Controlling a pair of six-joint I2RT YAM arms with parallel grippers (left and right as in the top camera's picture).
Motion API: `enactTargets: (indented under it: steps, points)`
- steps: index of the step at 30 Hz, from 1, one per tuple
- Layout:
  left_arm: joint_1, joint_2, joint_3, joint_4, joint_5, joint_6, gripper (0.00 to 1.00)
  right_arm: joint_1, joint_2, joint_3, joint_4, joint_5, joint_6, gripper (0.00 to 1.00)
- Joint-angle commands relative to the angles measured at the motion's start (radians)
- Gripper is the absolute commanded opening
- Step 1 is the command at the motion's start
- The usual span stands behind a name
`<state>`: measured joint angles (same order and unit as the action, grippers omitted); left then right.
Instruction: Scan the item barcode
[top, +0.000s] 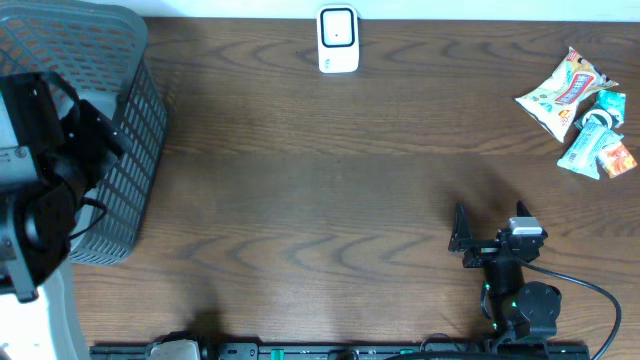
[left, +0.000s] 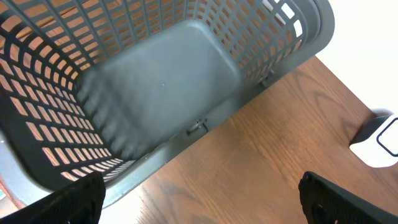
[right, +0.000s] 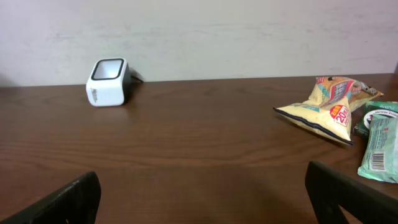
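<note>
The white barcode scanner (top: 338, 40) stands at the table's far edge, also seen as the scanner (right: 109, 81) in the right wrist view and at the right border as the scanner (left: 380, 140) in the left wrist view. Snack items lie at the far right: a yellow-orange bag (top: 562, 92) (right: 329, 109) and green packets (top: 598, 145) (right: 380, 146). My right gripper (top: 489, 228) (right: 202, 199) is open and empty near the front right, low over bare wood. My left gripper (left: 202, 205) is open and empty above the basket, and its arm (top: 40, 170) hangs at the left.
A grey mesh basket (top: 115, 130) (left: 161, 81) stands at the left edge and holds nothing. Brown wood tabletop (top: 320, 200) stretches between basket, scanner and snacks. A black cable (top: 590, 290) trails from the right arm's base.
</note>
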<state>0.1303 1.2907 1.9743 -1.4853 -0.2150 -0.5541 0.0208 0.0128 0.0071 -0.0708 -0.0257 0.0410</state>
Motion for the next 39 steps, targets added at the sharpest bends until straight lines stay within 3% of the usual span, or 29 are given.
enactTargets:
  steps: [1, 10, 20, 25, 32, 39]
  points:
    - [0.005, -0.023, 0.007, -0.003, -0.003, -0.009, 0.98, -0.008, 0.003, -0.001, -0.005, 0.008, 0.01, 0.99]
    - [0.003, -0.032, -0.01, -0.062, -0.002, -0.009, 0.98, -0.008, 0.003, -0.001, -0.005, 0.008, 0.01, 0.99]
    - [0.003, -0.078, -0.167, 0.01, 0.014, -0.076, 0.98, -0.008, 0.003, -0.001, -0.005, 0.008, 0.01, 0.99]
    - [0.003, -0.15, -0.353, 0.197, 0.069, -0.056, 0.98, -0.008, 0.003, -0.001, -0.005, 0.008, 0.01, 0.99]
    - [0.003, -0.266, -0.663, 0.559, 0.276, 0.124, 0.98, -0.008, 0.003, -0.001, -0.005, 0.008, 0.01, 0.99]
    - [0.003, -0.374, -0.912, 0.793, 0.402, 0.188, 0.98, -0.008, 0.003, -0.001, -0.005, 0.008, 0.01, 0.99]
